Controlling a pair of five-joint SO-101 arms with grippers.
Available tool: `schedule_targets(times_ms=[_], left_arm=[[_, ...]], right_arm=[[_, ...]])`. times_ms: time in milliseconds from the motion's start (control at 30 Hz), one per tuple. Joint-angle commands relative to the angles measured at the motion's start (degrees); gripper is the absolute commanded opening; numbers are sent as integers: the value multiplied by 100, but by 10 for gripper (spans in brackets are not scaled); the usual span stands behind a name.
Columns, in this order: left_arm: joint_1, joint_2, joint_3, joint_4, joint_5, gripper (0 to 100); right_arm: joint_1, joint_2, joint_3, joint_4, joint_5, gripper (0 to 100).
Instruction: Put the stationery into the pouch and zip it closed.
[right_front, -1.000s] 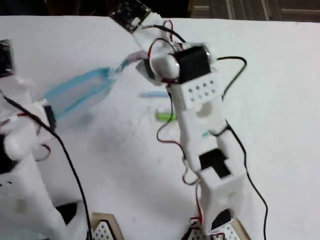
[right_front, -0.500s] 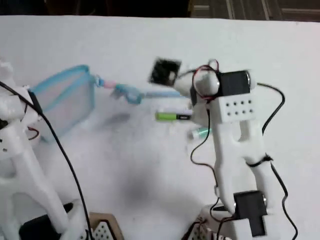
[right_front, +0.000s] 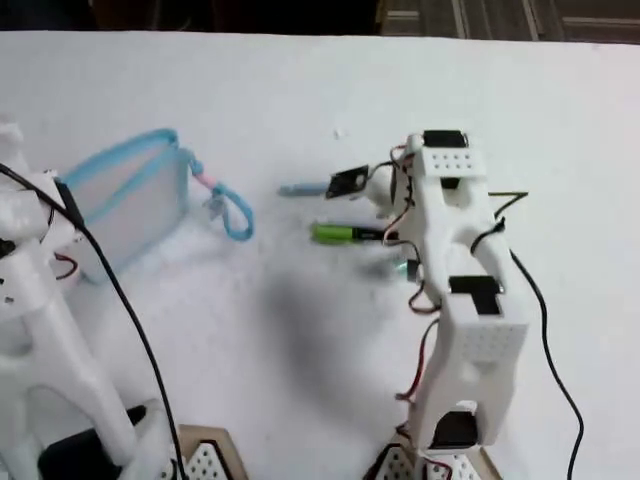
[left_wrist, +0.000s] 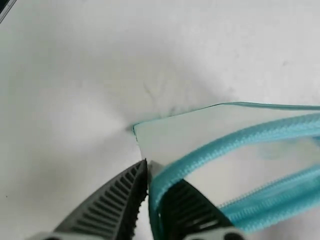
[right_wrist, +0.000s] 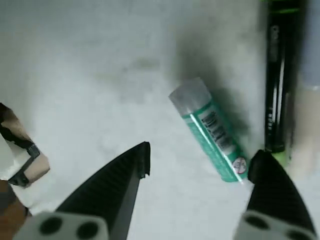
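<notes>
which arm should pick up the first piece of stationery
Right: the right gripper hangs open over the green tube beside the pen, while the left gripper is shut on the pouch corner.

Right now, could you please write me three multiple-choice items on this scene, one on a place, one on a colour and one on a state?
1. Where is the green-and-white tube?
A) inside the pouch
B) on the table, under the right end effector
C) in the left end effector

2. What colour is the pouch's zipper?
A) red
B) yellow
C) light blue

3. How is the right end effector?
A) open, holding nothing
B) shut on the tube
C) shut on the pouch

Answers:
1 B: the right wrist view shows the tube lying on the table.
2 C: the left wrist view shows light blue zipper teeth.
3 A: its fingers stand wide apart on either side of the tube.
</notes>
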Motion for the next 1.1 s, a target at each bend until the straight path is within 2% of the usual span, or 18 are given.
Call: schedule_targets(times_ms=[0,100,200,400,533,900,1067], left_arm=[[-22,4,-193,-9,-9,23],[-13,4,-193,-9,-9,23],[-13,-13,-193,-9,-9,23],[-13,-13,-193,-9,-9,23],[-13,-13,-185,0,-18,23],[-13,-13,-185,0,-18,23],[-13,-13,-185,-9,0,23]], right_arm=[[171,-40,-501,163,-571,292],[40,-523,-484,180,-633,292],[-435,-989,-527,127,-387,292],[-1446,-875,-615,-1341,-633,291],[-1921,-119,-1670,-1587,-1327,291],[-2237,3459,-6400,-804,-1319,291],[-2246,4374,-6752,-769,-1301,291]])
